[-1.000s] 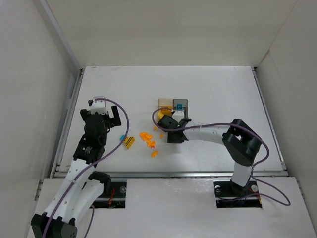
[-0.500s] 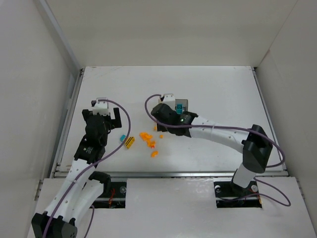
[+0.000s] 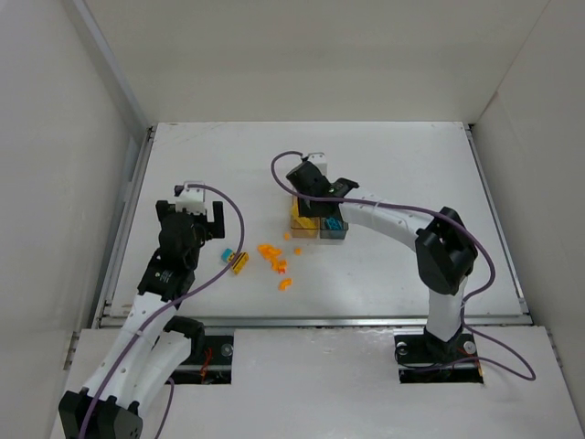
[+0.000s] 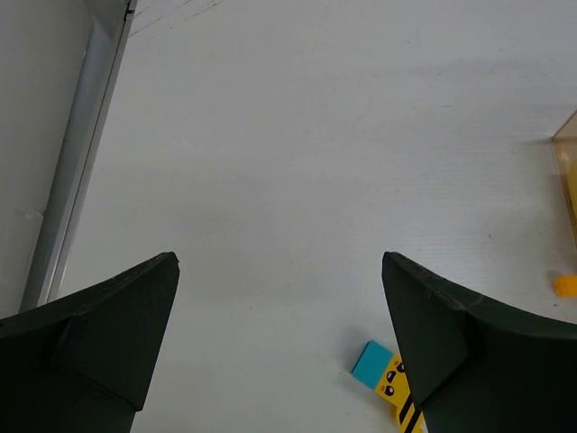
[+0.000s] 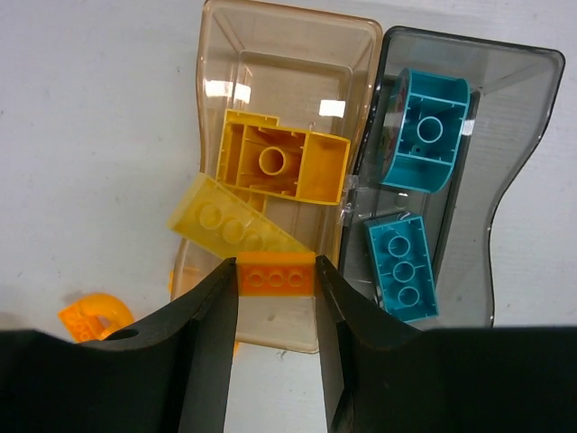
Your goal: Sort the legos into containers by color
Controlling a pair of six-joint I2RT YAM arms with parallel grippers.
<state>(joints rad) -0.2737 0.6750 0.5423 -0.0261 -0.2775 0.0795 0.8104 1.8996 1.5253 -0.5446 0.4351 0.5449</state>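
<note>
- Since a second ago the right gripper (image 5: 275,269) has swung from the loose pile to over the amber bin (image 5: 270,36), clamped on an orange brick (image 5: 275,280).
- Loose orange bricks (image 3: 272,258) lie nearest.
- Left gripper (image 4: 279,262) hangs spread wide. By its finger a lone teal brick (image 4: 371,363) touches a striped yellow brick (image 4: 398,397), which is partly cut off.
- Amber bin holds two yellow bricks (image 5: 279,162). The adjoining grey bin (image 5: 518,135) holds two teal bricks (image 5: 424,131). The fingers hide the bins' near ends.

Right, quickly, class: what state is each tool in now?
Left tool: open, empty.
Right tool: closed on an orange lego.
</note>
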